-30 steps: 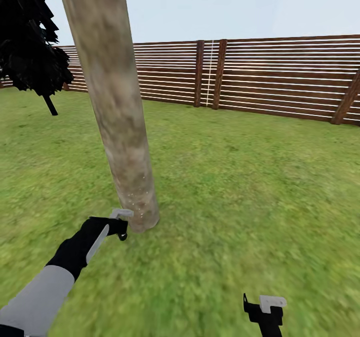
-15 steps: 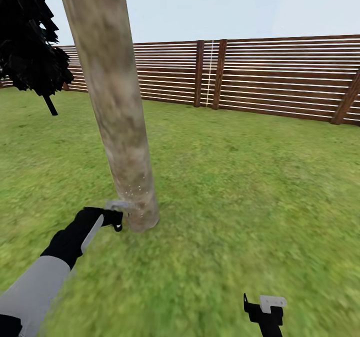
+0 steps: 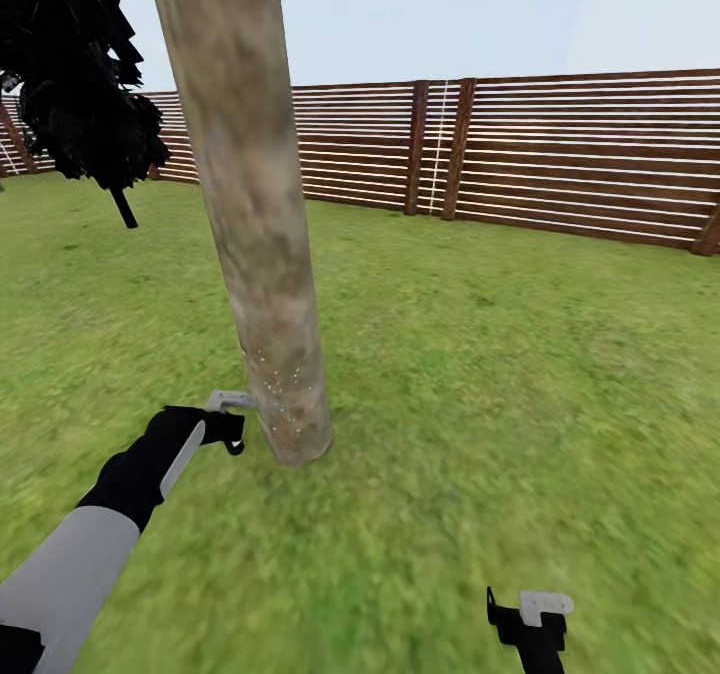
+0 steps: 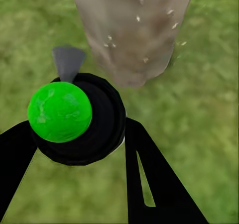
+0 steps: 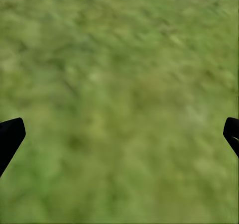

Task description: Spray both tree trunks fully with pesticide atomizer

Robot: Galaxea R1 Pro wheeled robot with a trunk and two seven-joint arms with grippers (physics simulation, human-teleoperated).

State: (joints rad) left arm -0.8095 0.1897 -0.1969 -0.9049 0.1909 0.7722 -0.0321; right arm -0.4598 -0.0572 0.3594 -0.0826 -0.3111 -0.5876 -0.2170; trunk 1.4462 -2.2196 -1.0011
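In the left wrist view, my left gripper (image 4: 82, 127) is shut on the pesticide atomizer (image 4: 64, 114), a small black round bottle with a bright green top and a grey nozzle (image 4: 67, 62) aimed at the tree trunk (image 4: 134, 30). Pale pesticide specks (image 4: 140, 19) dot the trunk's lower part. In the head view my left gripper (image 3: 226, 424) hangs just left of the base of the thick grey-tan trunk (image 3: 262, 244), where specks (image 3: 275, 386) show. My right gripper (image 3: 527, 611) is low over the grass at the near right, open, its fingers (image 5: 10, 137) wide apart over bare lawn.
Green lawn (image 3: 500, 374) stretches all around. A brown slatted fence (image 3: 560, 154) closes the far side. A near-black conifer (image 3: 80, 74) stands at the far left behind the trunk.
The head camera has turned, shifting the whole picture rightward. My left gripper with the atomizer has risen a little and drawn slightly back from the trunk base. The right gripper has not moved.
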